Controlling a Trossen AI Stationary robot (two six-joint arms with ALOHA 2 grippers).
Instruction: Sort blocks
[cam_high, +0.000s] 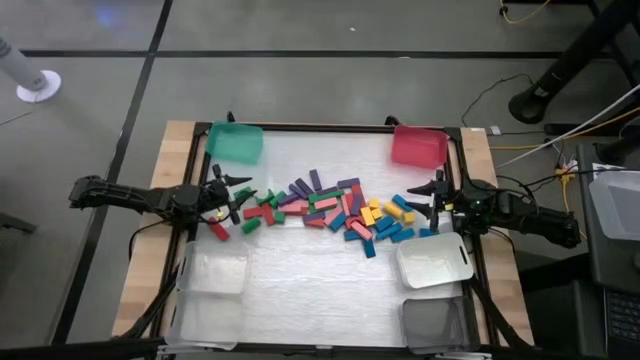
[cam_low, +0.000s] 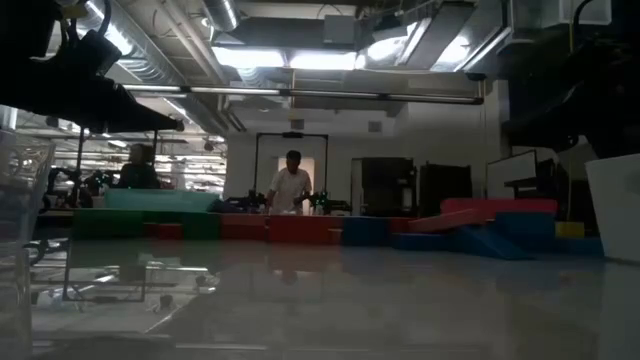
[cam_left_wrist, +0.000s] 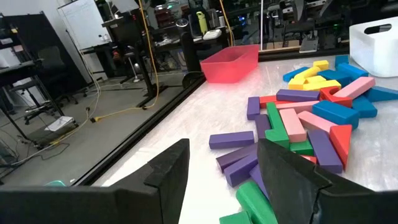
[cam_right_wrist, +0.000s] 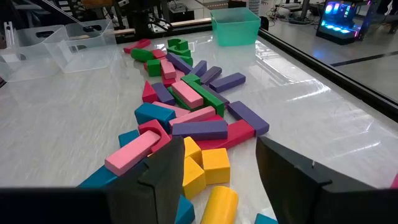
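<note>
The blocks (cam_high: 330, 210) lie in a loose pile on the white table top, in red, pink, green, blue, purple and yellow. My left gripper (cam_high: 235, 190) is open at the pile's left end; in the left wrist view (cam_left_wrist: 221, 180) purple blocks (cam_left_wrist: 239, 163) and a green block (cam_left_wrist: 255, 202) lie ahead between its fingers. My right gripper (cam_high: 425, 195) is open at the pile's right end; in the right wrist view (cam_right_wrist: 221, 168) yellow blocks (cam_right_wrist: 208, 165) lie between its fingers. Neither holds anything. In the low view the blocks (cam_low: 300, 228) show as a low row.
A green bin (cam_high: 236, 142) stands at the far left and a red bin (cam_high: 418, 146) at the far right. Clear bins (cam_high: 212, 275) stand near left, a white bin (cam_high: 433, 262) and a grey bin (cam_high: 433, 322) near right. A person (cam_low: 291, 185) stands far behind the table.
</note>
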